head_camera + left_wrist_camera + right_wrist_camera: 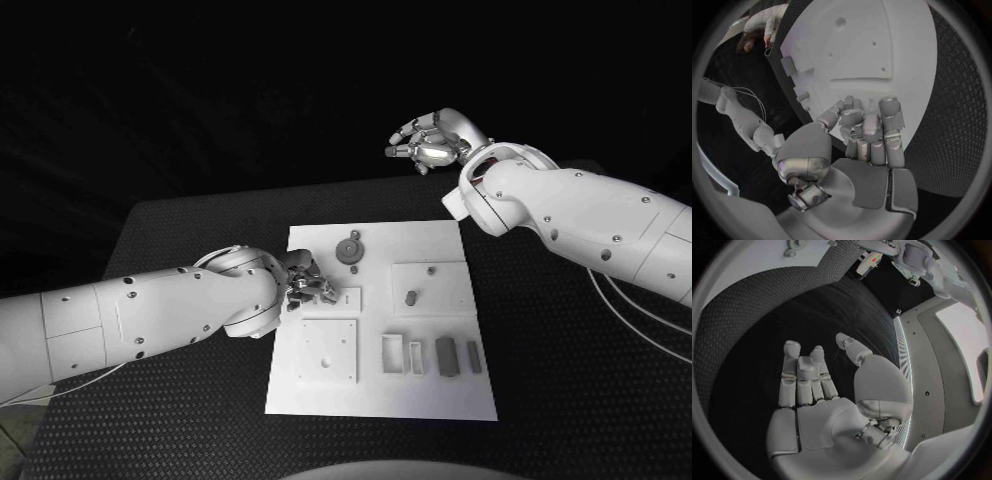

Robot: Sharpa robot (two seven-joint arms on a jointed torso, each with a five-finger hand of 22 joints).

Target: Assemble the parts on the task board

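Head view: the white task board [378, 330] lies flat in the middle of the black counter [173, 240]; the left hand [306, 285] rests at the board's left edge, fingers curled inward, and whether a part sits between them cannot be told; a round grey part [349, 248] stands near the board's far edge, just beyond that hand; a small oval part [411, 297] sits in a raised square plate on the board's right half; two upright grey parts [447, 356] stand in the near right corner beside a pair of pale slotted blocks [394, 353]; the right hand [428, 140] is raised beyond the counter's far edge, well apart from the board, fingers spread and holding nothing.

Left wrist view: the left hand [861, 135] hovers over the task board [873, 40] with fingers [891, 117] bent toward the palm; nothing held is plainly visible, so its state cannot be told; a square plate with small holes lies on the board beyond the fingertips.

Right wrist view: the right hand [817, 390] is open, fingers [792, 365] extended and empty, beyond the edge of the textured counter [748, 315].
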